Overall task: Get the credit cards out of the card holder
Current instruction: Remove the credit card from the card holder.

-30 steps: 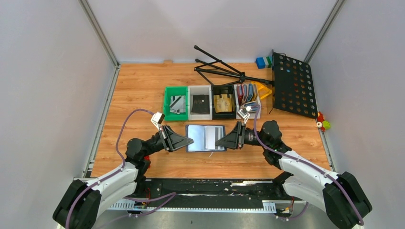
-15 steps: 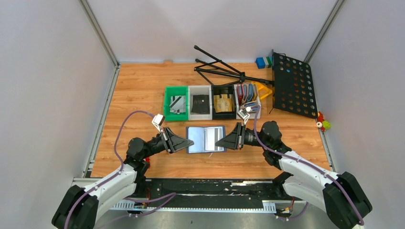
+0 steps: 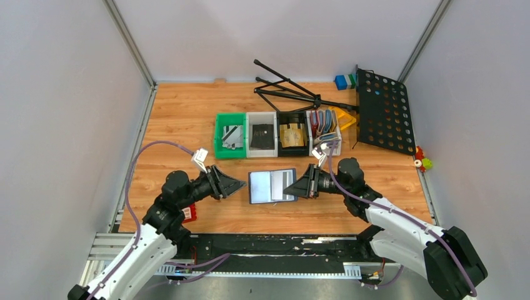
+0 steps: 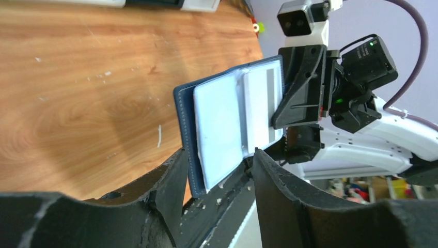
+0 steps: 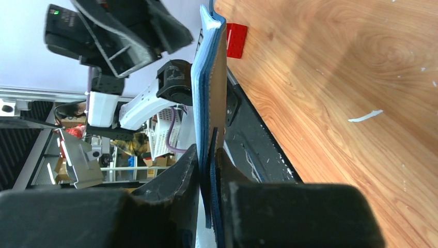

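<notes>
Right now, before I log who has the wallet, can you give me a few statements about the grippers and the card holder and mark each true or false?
1. The right gripper is clamped on the right edge of the card holder. True.
2. The left gripper also grips the card holder. False: its jaws are open and stand clear of the holder's left edge.
3. The card holder is folded shut. False: it is spread open, pale inside facing up.
4. The green bin stands directly left of the white bin. True.
</notes>
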Controlling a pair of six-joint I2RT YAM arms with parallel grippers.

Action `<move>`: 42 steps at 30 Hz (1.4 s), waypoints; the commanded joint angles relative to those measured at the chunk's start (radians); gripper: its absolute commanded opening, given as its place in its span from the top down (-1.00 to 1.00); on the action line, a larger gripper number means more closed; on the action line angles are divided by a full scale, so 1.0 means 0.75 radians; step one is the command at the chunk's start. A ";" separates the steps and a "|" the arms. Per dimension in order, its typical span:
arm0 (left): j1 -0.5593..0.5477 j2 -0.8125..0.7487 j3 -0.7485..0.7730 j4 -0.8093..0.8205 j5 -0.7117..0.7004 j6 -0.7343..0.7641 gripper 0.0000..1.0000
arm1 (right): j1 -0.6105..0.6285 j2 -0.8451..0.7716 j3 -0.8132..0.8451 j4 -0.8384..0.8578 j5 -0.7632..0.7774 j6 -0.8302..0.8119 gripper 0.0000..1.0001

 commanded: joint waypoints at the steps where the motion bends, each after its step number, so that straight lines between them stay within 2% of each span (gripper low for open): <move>1: 0.005 -0.031 0.109 -0.272 -0.037 0.200 -0.03 | 0.004 -0.010 0.066 -0.015 0.034 -0.074 1.00; 3: 0.003 0.007 0.078 -0.126 0.068 0.139 0.18 | 0.005 0.004 0.070 0.004 0.023 -0.072 1.00; 4: 0.000 0.035 0.038 0.025 0.171 0.067 0.26 | 0.008 0.015 0.070 0.024 0.014 -0.064 1.00; 6: -0.014 0.114 -0.041 0.335 0.274 -0.091 0.36 | 0.018 0.036 0.072 0.068 -0.002 -0.048 1.00; 8: -0.053 0.190 -0.069 0.502 0.292 -0.154 0.38 | 0.036 0.057 0.077 0.101 -0.009 -0.036 1.00; 13: -0.171 0.369 -0.058 0.692 0.255 -0.188 0.39 | 0.082 0.098 0.099 0.138 0.001 -0.027 1.00; 17: -0.178 0.441 -0.059 0.730 0.239 -0.190 0.38 | 0.099 0.118 0.101 0.193 -0.013 0.000 1.00; 20: -0.178 0.464 -0.074 0.734 0.211 -0.210 0.21 | 0.103 0.137 0.088 0.275 -0.036 0.052 1.00; 25: -0.179 0.481 -0.105 0.827 0.193 -0.284 0.20 | 0.103 0.166 0.070 0.393 -0.052 0.117 1.00; 36: -0.178 0.592 -0.148 1.160 0.255 -0.453 0.35 | 0.126 0.195 0.051 0.475 -0.050 0.157 1.00; 42: -0.178 0.649 -0.175 1.354 0.265 -0.543 0.57 | 0.128 0.211 0.058 0.417 -0.040 0.117 1.00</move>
